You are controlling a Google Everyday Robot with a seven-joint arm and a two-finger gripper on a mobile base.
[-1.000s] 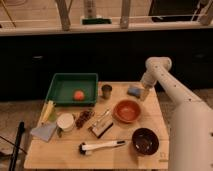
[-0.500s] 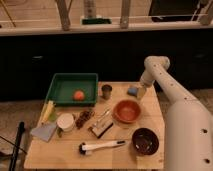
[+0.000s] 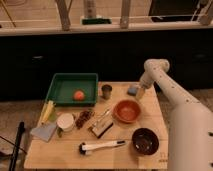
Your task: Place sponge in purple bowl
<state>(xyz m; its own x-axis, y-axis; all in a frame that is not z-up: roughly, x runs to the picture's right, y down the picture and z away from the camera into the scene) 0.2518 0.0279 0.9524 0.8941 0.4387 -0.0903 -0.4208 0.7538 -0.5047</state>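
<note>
The sponge [image 3: 132,90], a small blue-grey pad, lies on the wooden table [image 3: 55,157] near its back right edge, right of the metal cup [image 3: 106,91]. My gripper [image 3: 140,92] is low at the sponge's right side, at or touching it, with the white arm reaching in from the right. The purple bowl [image 3: 145,140], dark and glossy, stands empty at the table's front right, well in front of the gripper and in front of the orange bowl [image 3: 126,110].
A green tray [image 3: 62,89] holding an orange ball [image 3: 78,95] is at the back left. A yellow-green strip [image 3: 48,111], grey-blue cloth [image 3: 44,132], white cup [image 3: 65,121], snack bag [image 3: 84,118], small box [image 3: 101,128] and a brush [image 3: 102,146] lie across the left and middle.
The gripper has shifted a little left and down, closing in on the sponge's right side. The sponge and bowls have not moved.
</note>
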